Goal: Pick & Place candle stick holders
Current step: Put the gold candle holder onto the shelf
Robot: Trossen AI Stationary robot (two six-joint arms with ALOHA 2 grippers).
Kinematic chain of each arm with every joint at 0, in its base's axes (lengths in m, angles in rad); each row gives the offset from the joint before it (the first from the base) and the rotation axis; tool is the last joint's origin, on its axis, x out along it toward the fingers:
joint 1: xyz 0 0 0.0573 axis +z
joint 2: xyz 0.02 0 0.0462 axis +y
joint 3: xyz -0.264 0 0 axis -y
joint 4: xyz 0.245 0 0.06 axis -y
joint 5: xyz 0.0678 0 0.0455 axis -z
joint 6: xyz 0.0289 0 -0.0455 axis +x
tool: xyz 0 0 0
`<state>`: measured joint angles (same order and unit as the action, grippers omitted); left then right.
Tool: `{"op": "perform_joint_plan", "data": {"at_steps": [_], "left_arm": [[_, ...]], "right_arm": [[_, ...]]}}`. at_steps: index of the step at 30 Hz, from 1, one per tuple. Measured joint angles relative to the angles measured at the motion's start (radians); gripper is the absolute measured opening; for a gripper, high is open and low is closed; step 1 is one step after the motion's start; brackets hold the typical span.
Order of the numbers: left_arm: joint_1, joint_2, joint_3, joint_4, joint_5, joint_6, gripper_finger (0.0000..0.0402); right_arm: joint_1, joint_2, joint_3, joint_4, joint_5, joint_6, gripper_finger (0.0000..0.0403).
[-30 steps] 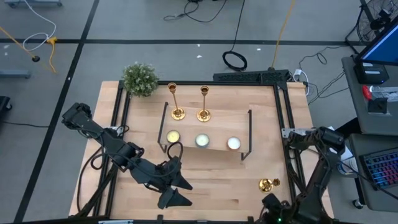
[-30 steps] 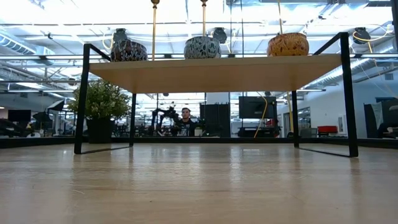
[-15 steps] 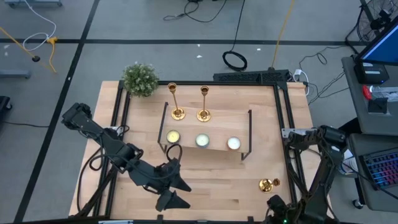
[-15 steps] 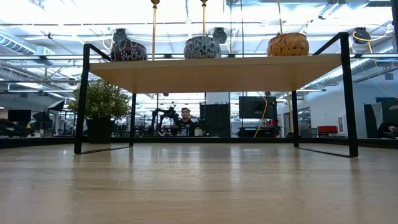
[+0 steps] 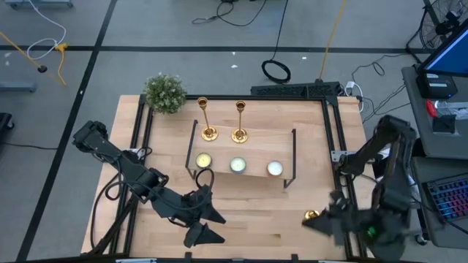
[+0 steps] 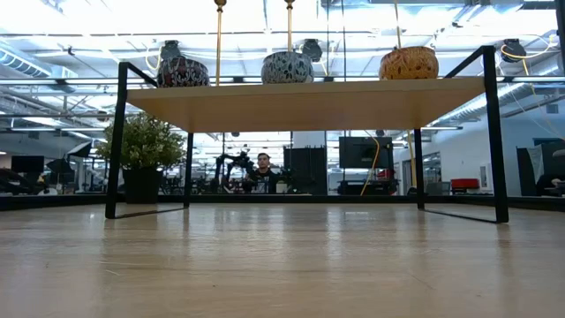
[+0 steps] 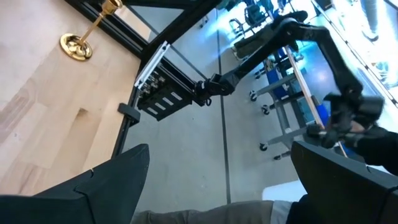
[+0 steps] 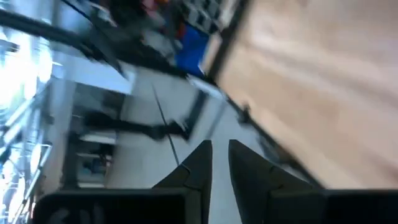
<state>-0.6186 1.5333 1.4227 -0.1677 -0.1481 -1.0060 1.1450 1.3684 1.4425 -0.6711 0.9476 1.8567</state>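
A: What has changed in the last second?

B: The right arm. A moment ago it was folded at the counter's right edge, its gripper low at the near corner. Now the right gripper (image 5: 322, 221) has swung in over the near right corner and is blurred with motion, high above the counter near the upright candle stick holder (image 5: 312, 215). The left gripper (image 5: 207, 223) has not moved; it hangs over the near middle of the counter (image 5: 248, 226), jaws spread wide and empty.

A: And the right jaws?

B: Nearly together in the right wrist view, only a thin gap between the fingers (image 8: 194, 165), with nothing in them.

A: So for the task?

B: The right gripper is rising, not coming down to the third holder, which stands upright at the near right, well apart from the shelf (image 5: 245, 157). The jaws would need to open before they can take the stem. The other two candle stick holders (image 5: 208, 119) stand upright along the shelf's far edge, left of middle.

A: The surface?

B: Pale wood planks inside a black frame. Three tealights (image 5: 238, 166) sit in a row on the shelf, and a small potted plant (image 5: 164, 92) stands at the far left corner.

A: The room?

B: Grey floor with cables and tape lines. In the low view, a person (image 6: 262, 170) sits far off beneath the shelf board.
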Motion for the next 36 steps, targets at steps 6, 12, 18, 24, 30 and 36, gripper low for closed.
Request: {"op": "perform_joint_plan", "data": {"at_steps": [6,12,18,24,30,36], "left_arm": [[0.000,0.000,0.000,0.022,-0.003,0.030,0.0397],[0.010,0.000,0.000,0.122,-0.003,0.177,0.0397],[0.049,0.006,-0.001,0.394,-0.047,0.220,0.0397],[0.077,0.010,-0.001,0.593,-0.084,0.360,0.0397],[0.082,0.012,-0.001,0.677,-0.199,0.397,0.0397],[0.090,0.011,-0.001,0.701,-0.306,0.425,0.0397]], "right_arm": [[-0.003,-0.134,0.000,-0.002,0.130,-0.233,0.0027],[-0.033,-0.201,0.000,-0.001,0.127,-0.453,0.0018],[-0.052,-0.255,0.000,0.015,0.125,-0.623,0.0018],[-0.086,-0.309,-0.001,0.127,0.125,-0.818,0.0018],[-0.090,-0.350,-0.001,0.329,0.060,-1.212,0.0018],[-0.090,-0.386,-0.001,0.360,-0.034,-1.367,0.0018]]}}
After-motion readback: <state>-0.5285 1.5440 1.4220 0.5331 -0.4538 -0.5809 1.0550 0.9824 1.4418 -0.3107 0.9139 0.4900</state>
